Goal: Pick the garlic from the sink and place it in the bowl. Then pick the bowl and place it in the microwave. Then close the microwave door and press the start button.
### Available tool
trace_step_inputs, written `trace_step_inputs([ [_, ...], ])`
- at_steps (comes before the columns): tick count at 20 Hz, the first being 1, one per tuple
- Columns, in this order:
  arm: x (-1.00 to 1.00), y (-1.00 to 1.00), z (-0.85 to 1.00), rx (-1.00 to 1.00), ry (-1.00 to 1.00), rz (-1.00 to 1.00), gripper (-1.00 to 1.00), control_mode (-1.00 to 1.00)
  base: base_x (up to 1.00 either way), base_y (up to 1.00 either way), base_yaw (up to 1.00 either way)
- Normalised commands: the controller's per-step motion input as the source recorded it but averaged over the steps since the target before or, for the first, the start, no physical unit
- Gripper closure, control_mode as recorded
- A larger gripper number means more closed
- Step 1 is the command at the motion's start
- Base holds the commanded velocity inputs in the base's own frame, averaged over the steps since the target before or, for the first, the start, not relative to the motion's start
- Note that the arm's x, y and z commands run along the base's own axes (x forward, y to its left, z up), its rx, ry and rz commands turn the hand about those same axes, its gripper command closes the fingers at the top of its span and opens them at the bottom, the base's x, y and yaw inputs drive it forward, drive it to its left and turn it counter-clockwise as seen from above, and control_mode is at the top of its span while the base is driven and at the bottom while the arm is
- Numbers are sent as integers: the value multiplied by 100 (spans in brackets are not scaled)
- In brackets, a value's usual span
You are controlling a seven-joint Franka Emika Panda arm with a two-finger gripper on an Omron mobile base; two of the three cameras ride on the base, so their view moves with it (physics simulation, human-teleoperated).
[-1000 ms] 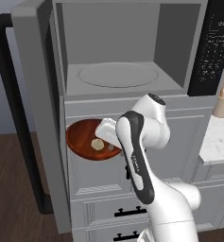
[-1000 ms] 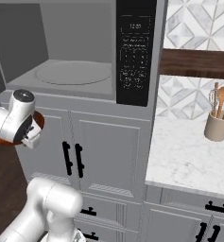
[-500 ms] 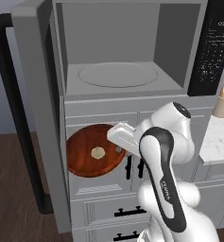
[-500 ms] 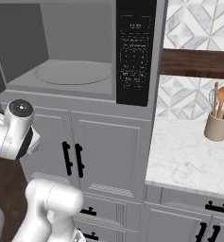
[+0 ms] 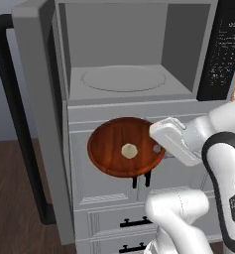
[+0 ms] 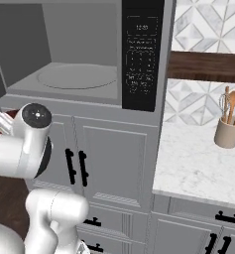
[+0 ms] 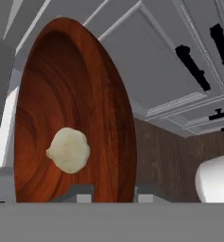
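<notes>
With the garlic (image 5: 129,151) already in the bowl (image 5: 109,144), the hand (image 5: 159,149) grips its rim just below the open microwave (image 5: 124,84); loading, door-closing and start remain.

The arm (image 5: 223,163) at the lower right of the left base view is glossy white with rounded, bulbous segments, a black band curving along one link bearing small white lettering, and a blocky white hand (image 5: 172,140) with a boxy housing.
</notes>
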Motion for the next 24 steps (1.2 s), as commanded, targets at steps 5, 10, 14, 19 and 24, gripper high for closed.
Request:
trace_step_inputs([
  [5,-20,-60,59,9,-4,-24,100,-100,0,0,0],
  [10,1,0,58,0,-21,-32,100,-100,0,0,0],
  [14,32,-6,49,1,-15,-26,100,-100,0,0,0],
  [19,54,-16,51,6,-1,-15,100,-100,0,0,0],
  [24,67,-13,25,11,0,-6,100,-100,0,0,0],
])
